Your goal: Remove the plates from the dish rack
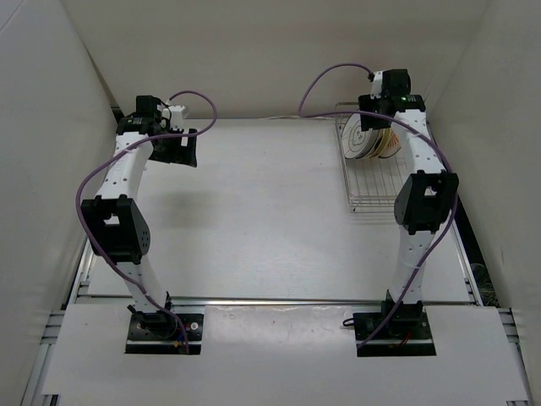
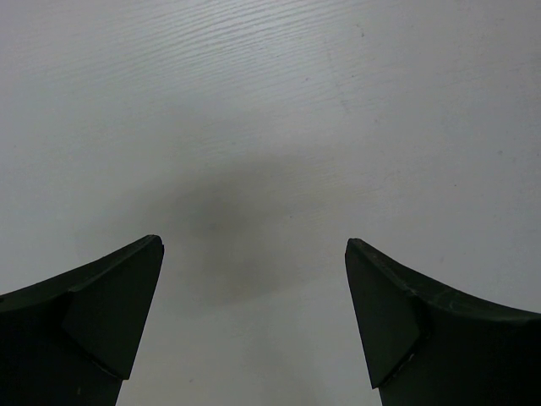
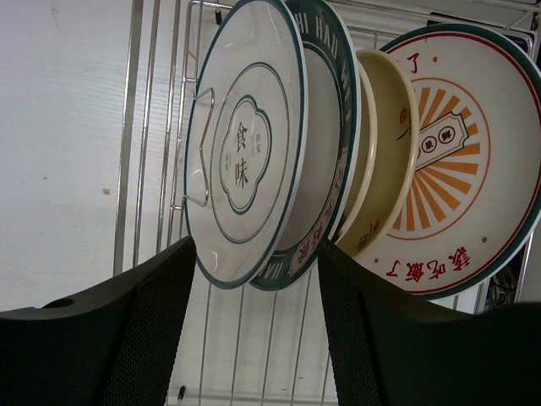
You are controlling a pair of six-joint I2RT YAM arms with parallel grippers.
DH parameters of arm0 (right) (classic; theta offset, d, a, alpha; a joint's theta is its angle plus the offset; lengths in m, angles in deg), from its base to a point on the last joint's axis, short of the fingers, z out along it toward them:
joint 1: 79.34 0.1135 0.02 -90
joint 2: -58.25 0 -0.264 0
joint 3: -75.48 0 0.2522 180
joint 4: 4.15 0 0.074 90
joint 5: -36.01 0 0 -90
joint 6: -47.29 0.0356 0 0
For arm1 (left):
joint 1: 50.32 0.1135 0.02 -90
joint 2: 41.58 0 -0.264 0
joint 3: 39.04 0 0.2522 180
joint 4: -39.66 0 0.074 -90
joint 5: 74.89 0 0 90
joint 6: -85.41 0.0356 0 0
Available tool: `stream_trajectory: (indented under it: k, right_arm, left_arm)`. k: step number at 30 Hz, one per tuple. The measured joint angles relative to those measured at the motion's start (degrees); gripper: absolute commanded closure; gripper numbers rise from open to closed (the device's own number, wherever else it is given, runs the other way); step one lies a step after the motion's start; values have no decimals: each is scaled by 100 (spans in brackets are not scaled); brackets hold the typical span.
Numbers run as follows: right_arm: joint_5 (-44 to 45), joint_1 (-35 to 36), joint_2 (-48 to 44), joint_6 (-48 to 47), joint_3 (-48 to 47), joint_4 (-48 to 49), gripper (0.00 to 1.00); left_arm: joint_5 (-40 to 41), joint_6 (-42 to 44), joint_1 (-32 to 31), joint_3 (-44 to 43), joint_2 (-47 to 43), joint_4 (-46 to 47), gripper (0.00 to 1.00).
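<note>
Front plate (image 3: 245,161) rim between right end effector (image 3: 258,249) fingers.

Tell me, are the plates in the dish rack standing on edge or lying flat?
Standing on edge: the plates sit side by side in the dish rack, faces showing, tilted slightly.

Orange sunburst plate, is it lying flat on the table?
No, the round white plate with the orange sunburst stands on edge in the silver wire dish rack.
</note>
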Motion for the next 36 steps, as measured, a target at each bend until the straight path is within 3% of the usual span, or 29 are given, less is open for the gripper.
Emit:
stream_trajectory:
  k: [8,17,20,21,24,26,36]
  right_arm:
    - [61,52,57,13,-39,28,46]
    - [72,52,262,20,-72,81,46]
    - [68,52,356,22,-125,87,57]
    - [72,52,389,28,-162,83,68]
    - [50,57,409,48,-197,101,89]
    - [70,57,409,120,-219,177,98]
    - [442,120,256,365,-251,179,100]
  left_arm:
    - [-4,-59,0,17,-31,37,0]
    - [-205,-94,2,17,-48,31,0]
    - [-492,-81,-28,17,-50,-22,0]
    - [-577,-66,-61,17,-50,-46,0]
    - [-874,28,-243,-17,-52,-188,0]
    - [-1128,96,-337,-109,-50,-337,0]
    - [-2559,721,-439,-352,-59,-1029,0]
